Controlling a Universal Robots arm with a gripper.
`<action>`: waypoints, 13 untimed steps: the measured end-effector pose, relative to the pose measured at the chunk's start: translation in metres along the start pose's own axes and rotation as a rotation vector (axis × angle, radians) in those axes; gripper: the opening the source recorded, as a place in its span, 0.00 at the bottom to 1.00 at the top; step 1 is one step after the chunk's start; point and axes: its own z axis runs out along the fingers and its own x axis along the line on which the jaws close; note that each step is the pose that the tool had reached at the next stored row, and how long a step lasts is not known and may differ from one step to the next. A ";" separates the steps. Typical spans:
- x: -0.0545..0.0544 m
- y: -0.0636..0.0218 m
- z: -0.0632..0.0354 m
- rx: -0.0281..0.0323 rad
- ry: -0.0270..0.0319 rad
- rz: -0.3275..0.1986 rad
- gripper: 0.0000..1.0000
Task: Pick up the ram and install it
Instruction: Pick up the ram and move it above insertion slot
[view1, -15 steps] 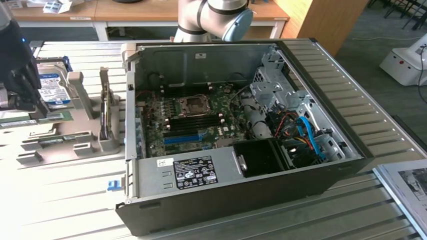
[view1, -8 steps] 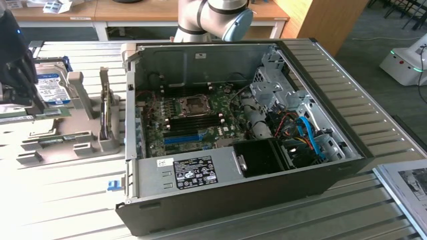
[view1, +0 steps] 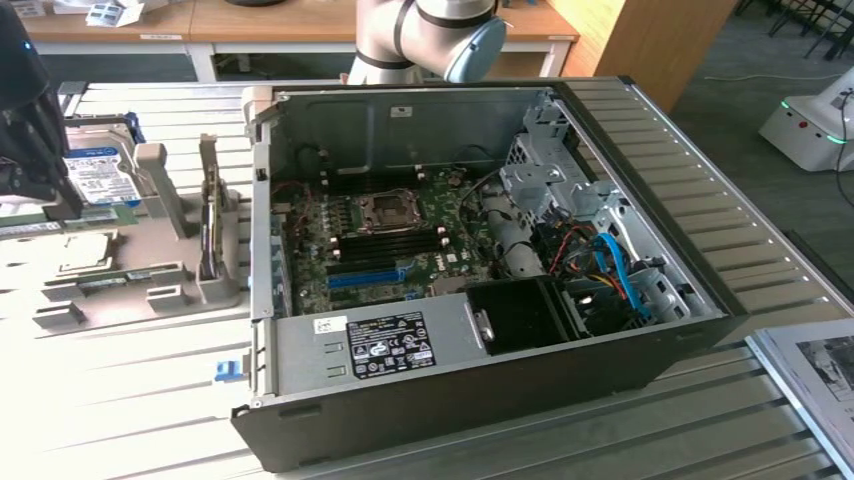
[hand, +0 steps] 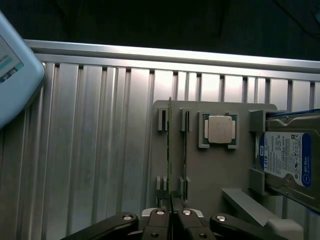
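Green ram (hand: 170, 150) edge-on in the closed hand (hand: 172, 216), beside slots of the grey holder (hand: 210, 172)

We can read little here. On the hard drive (hand: 287, 162) in the wrist view, the blue-and-white label (hand: 282, 160) carries large sideways characters that seem to say "1.0TB". White lettering on its blue band looks like "WD Blue", though we are unsure, and the fine print is too small. The ram (hand: 170, 150) stands edge-on, hiding any print. In the exterior view, the power supply's black label (view1: 390, 345), the white sticker (view1: 330, 325) beside it and the printed sheet (view1: 817, 365) stay illegible.
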 end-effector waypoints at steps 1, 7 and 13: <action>0.000 0.0000 -0.0015 0.0000 0.0000 0.000 0.12; 0.000 0.0003 -0.0107 0.0000 -0.0001 0.000 0.12; 0.000 0.0005 -0.0204 0.0000 -0.0001 0.000 0.12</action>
